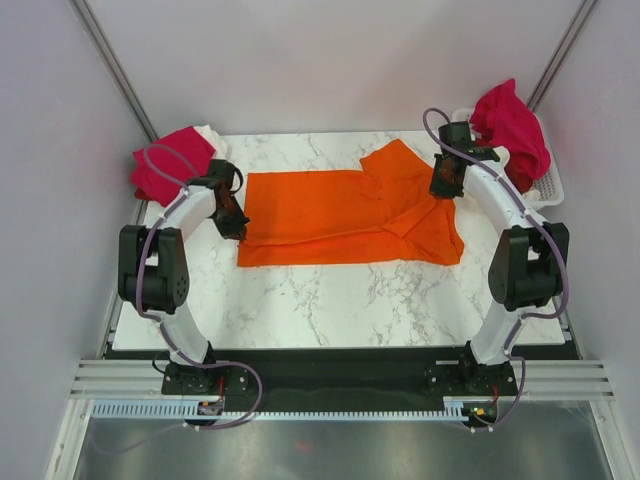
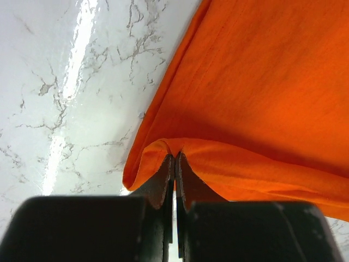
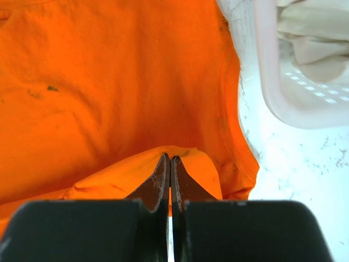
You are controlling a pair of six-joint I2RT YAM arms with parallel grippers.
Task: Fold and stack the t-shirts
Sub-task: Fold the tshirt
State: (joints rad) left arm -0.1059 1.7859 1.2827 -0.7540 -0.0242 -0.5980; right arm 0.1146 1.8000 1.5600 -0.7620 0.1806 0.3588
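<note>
The bright orange t-shirt lies spread across the middle of the marble table, partly folded, with a sleeve at the far right. My left gripper is shut on its left edge; the left wrist view shows the orange cloth pinched between the jaws. My right gripper is shut on the shirt's right part; the right wrist view shows a fold of orange cloth clamped at the jaw tips. A crimson-pink shirt on a white one sits at the far left.
A white slotted basket stands at the far right corner with a crimson-pink shirt heaped in it; cream cloth shows inside it in the right wrist view. The marble table has grey walls around it.
</note>
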